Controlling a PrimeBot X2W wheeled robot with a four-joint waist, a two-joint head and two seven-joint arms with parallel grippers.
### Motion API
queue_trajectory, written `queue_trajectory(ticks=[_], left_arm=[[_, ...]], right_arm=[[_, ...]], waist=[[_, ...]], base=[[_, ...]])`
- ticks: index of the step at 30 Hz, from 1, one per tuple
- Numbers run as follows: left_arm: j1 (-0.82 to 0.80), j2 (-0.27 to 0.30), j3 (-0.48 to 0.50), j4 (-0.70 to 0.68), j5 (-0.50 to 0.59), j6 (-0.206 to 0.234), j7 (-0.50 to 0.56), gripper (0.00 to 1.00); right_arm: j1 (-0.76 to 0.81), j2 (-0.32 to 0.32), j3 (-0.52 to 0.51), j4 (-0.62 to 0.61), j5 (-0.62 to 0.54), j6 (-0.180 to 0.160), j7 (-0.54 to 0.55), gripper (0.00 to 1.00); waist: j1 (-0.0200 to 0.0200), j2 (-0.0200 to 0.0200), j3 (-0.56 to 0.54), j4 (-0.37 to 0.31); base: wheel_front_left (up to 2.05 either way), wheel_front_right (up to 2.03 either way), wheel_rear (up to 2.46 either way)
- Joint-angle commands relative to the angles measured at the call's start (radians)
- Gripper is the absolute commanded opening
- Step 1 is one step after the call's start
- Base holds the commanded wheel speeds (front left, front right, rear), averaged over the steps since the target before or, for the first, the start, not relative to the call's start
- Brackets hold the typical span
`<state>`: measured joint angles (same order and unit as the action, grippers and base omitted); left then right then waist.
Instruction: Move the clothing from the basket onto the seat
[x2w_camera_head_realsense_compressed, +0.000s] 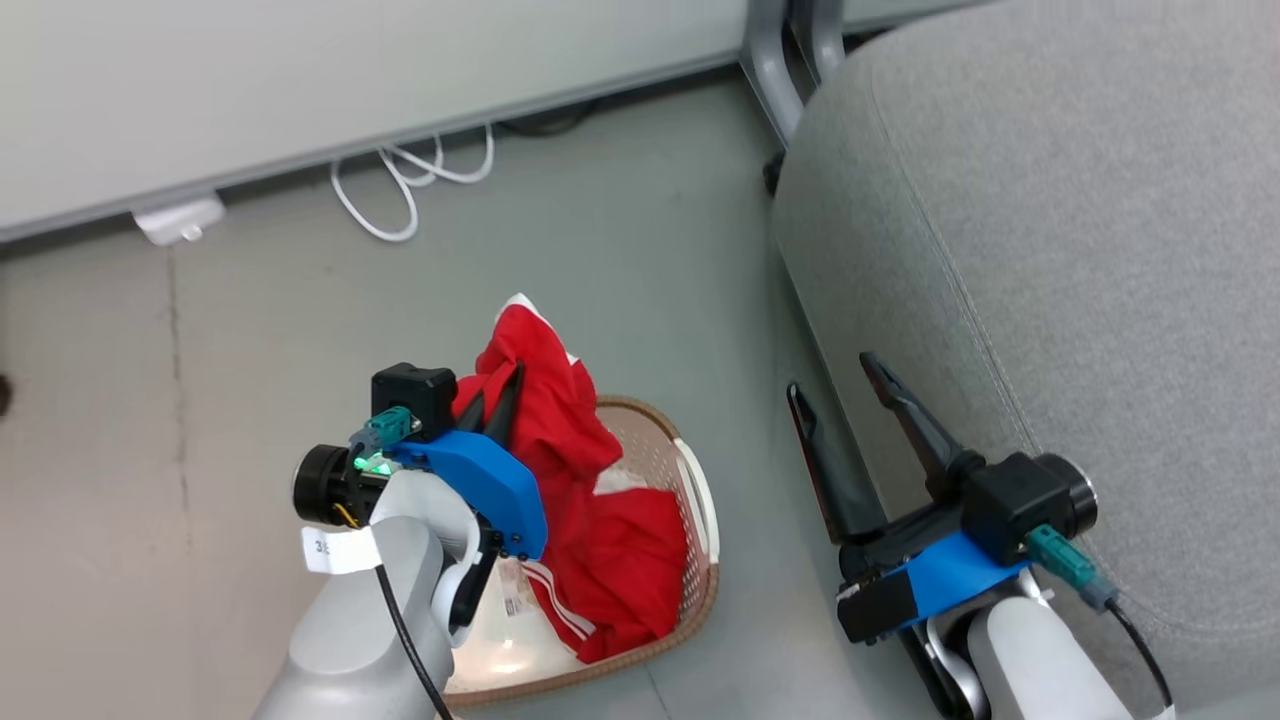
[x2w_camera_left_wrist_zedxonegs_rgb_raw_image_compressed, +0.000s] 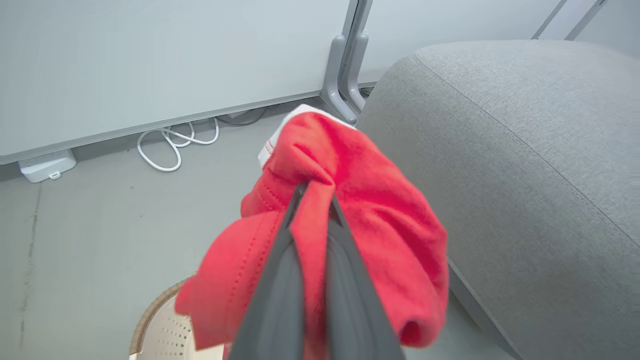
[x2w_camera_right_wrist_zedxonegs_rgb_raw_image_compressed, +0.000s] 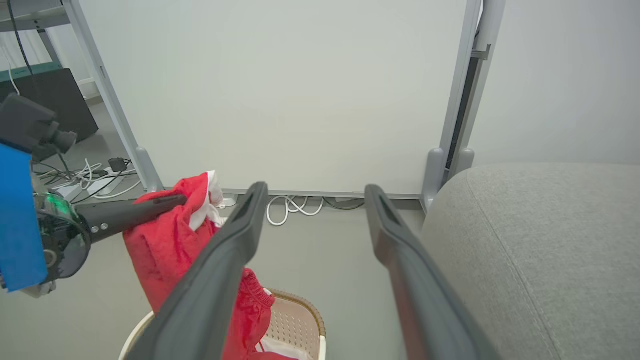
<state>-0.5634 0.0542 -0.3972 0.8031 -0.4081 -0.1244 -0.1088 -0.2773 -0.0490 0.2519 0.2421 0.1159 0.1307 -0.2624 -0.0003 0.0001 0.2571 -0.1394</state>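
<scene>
My left gripper (x2w_camera_head_realsense_compressed: 497, 385) is shut on a bright red garment (x2w_camera_head_realsense_compressed: 545, 420) with white trim. It holds the garment bunched up above the cream perforated basket (x2w_camera_head_realsense_compressed: 700, 500), and the cloth's lower end trails into the basket. In the left wrist view the red cloth (x2w_camera_left_wrist_zedxonegs_rgb_raw_image_compressed: 370, 210) wraps the closed fingers (x2w_camera_left_wrist_zedxonegs_rgb_raw_image_compressed: 280, 270). A second red garment (x2w_camera_head_realsense_compressed: 630, 560) with white side stripes lies in the basket. My right gripper (x2w_camera_head_realsense_compressed: 832, 378) is open and holds nothing, beside the left edge of the light-grey seat (x2w_camera_head_realsense_compressed: 1060, 250), right of the basket. The right wrist view shows the hanging garment (x2w_camera_right_wrist_zedxonegs_rgb_raw_image_compressed: 165, 250) and the basket (x2w_camera_right_wrist_zedxonegs_rgb_raw_image_compressed: 295, 320).
A pale partition panel (x2w_camera_head_realsense_compressed: 300, 80) runs along the back, with grey metal feet (x2w_camera_head_realsense_compressed: 775, 70) near the seat's far corner. A white cable (x2w_camera_head_realsense_compressed: 400, 195) and a white plug box (x2w_camera_head_realsense_compressed: 180, 220) lie on the grey floor (x2w_camera_head_realsense_compressed: 620, 230) by the panel.
</scene>
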Motion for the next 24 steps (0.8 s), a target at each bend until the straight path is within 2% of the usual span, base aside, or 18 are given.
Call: queue_trajectory(ticks=[1, 13, 24], left_arm=[[-0.015, -0.003, -0.005, 0.001, -0.003, -0.008, -0.007, 0.0], [-0.032, -0.003, -0.157, -0.036, -0.131, -0.009, 0.008, 0.0], [-0.113, -0.004, -0.311, -0.124, -0.236, 0.015, 0.022, 0.0]], right_arm=[[0.014, -0.003, -0.001, 0.004, 0.0, 0.0, -0.004, 1.0], [0.118, -0.002, 0.036, 0.045, 0.015, 0.0, 0.02, 1.0], [0.166, -0.002, 0.041, 0.034, 0.018, 0.0, 0.042, 1.0]], waist=[[0.0003, -0.0001, -0.053, 0.034], [0.0003, -0.0001, -0.227, 0.084], [0.0003, -0.0001, -0.265, 0.127]], base=[[0.0, 0.0, 0.0], [0.0, 0.0, 0.0], [0.0, 0.0, 0.0]])
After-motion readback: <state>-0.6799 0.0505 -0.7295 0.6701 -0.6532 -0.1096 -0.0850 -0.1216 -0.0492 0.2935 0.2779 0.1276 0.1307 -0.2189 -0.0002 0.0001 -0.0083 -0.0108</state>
